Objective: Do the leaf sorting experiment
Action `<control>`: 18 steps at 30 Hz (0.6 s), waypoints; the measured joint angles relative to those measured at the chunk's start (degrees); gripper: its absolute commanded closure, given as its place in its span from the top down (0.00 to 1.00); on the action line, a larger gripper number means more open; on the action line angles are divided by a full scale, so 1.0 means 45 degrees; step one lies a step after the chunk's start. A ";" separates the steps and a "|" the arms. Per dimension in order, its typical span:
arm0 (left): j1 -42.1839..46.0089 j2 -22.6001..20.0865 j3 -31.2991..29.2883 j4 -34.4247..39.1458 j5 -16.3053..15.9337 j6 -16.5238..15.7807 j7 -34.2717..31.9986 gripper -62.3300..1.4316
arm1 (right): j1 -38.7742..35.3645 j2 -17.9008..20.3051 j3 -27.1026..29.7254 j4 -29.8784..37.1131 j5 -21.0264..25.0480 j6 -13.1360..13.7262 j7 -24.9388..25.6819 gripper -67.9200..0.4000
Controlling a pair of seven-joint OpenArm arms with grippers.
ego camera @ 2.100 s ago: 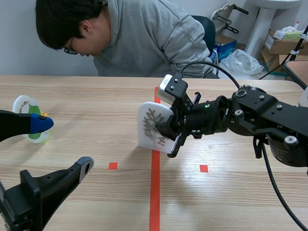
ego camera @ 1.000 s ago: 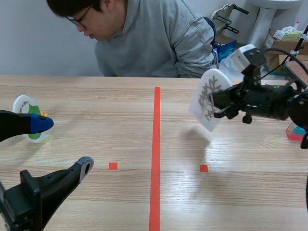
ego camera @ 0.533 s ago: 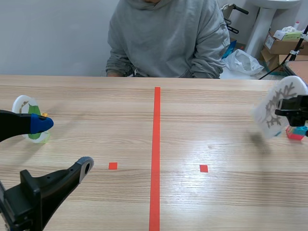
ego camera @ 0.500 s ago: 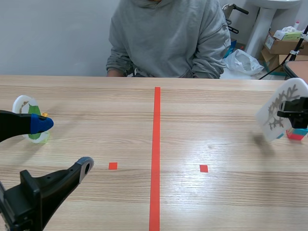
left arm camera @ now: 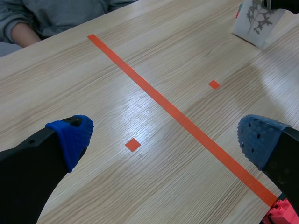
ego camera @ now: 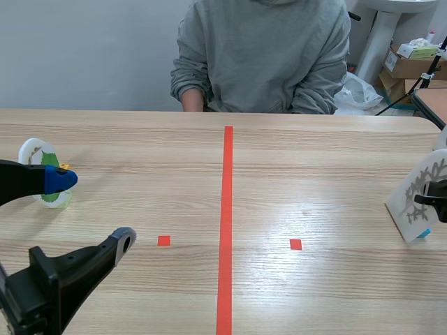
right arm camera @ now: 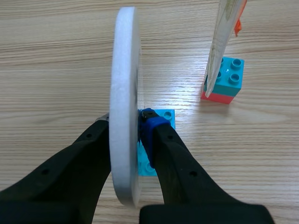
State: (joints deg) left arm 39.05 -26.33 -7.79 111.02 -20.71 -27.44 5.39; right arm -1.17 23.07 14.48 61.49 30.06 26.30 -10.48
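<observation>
At the table's right edge, scene view: the right gripper [ego camera: 433,201] comes in low and is mostly cut off. It holds the white leaf card [ego camera: 417,202] upright, grey branching print facing the middle of the table [ego camera: 314,174].
Card's foot, scene view: a sliver of a turquoise block [ego camera: 422,235] shows at the lower corner.
Left arm, scene view: it sits low at the near left. The left gripper [ego camera: 91,213] is spread wide and grips nothing.
Green-leaf card [ego camera: 40,159], scene view: it stands near the left edge, partly hidden behind the upper finger. Its base is hard to make out.
Person [ego camera: 265,56], scene view: in a grey sweatshirt across the table, cut off above the shoulders.
Left gripper, left wrist view: the blue pads [left arm camera: 72,137] are far apart, with bare wood and the tape line [left arm camera: 154,95] between them.
White leaf card, left wrist view: well ahead beyond the tape line, partly cut off.
Red brick [left arm camera: 282,212], left wrist view: just beside one finger, only a corner showing.
Right gripper, right wrist view: the fingers are clamped on the white leaf card, seen edge-on, one finger on each face.
Turquoise block, right wrist view: it lies under the card and one finger. Whether the card is seated in it cannot be told.
Second card [right arm camera: 226,37], right wrist view: ahead and beside the gripper, tilted, with its upper part cut off. Its lower edge meets a turquoise-and-red block [right arm camera: 225,80].
</observation>
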 measured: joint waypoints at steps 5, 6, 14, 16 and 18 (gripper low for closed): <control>0.0000 0.0068 0.0000 0.0000 -0.0044 -0.0005 0.0000 1.00 | 0.0005 -0.0189 0.0199 0.0000 0.0000 -0.0044 0.0015 0.26; 0.0000 0.0068 0.0000 0.0000 -0.0044 -0.0005 0.0000 1.00 | 0.0005 -0.0189 0.0199 0.0000 0.0000 -0.0039 0.0019 0.28; 0.0000 0.0068 0.0000 0.0000 -0.0044 0.0000 0.0000 1.00 | 0.0005 -0.0189 0.0199 0.0000 0.0000 -0.0044 0.0010 0.56; 0.0000 0.0068 0.0000 0.0000 -0.0044 0.0000 0.0000 1.00 | 0.0005 -0.0189 0.0199 0.0000 0.0000 -0.0044 0.0010 0.60; 0.0000 0.0068 0.0000 0.0000 -0.0044 0.0000 0.0000 1.00 | 0.0005 -0.0189 0.0199 0.0000 0.0019 -0.0044 -0.0039 0.68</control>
State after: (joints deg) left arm 39.05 -26.02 -7.79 111.02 -20.91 -27.44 5.39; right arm -1.15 22.22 15.38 61.49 30.15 26.11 -10.66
